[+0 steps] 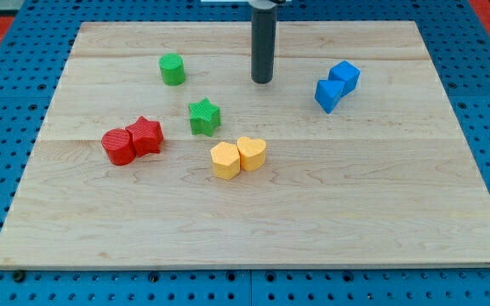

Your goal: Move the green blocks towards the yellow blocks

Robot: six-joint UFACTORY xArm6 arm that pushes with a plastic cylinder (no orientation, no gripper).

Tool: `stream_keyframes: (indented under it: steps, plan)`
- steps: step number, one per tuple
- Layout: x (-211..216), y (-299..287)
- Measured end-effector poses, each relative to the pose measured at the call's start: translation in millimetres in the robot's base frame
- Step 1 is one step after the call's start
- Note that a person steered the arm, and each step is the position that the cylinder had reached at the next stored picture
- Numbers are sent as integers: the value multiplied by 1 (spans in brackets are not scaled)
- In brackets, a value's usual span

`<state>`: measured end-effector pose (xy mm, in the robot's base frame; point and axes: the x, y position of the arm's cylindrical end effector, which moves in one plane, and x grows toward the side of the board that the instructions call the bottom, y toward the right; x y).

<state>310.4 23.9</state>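
A green cylinder (172, 69) stands at the view's upper left of the board. A green star block (203, 116) lies lower, close above the yellow pair. A yellow hexagon-like block (225, 160) and a yellow heart block (251, 153) touch each other near the board's middle. My tip (263, 81) rests on the board at the upper middle, to the right of the green cylinder and up-right of the green star, touching no block.
Two red blocks (131, 140) touch each other at the left. A blue cube and a blue triangular block touch each other at the upper right. The wooden board (398, 221) lies on a blue pegboard.
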Motion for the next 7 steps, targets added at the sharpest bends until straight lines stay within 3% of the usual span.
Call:
stream_keyframes:
  steps: [1,2,5,7]
  plan:
    - [-62,-16]
    - [-72,-103]
    - [-39,-183]
    - [4,-114]
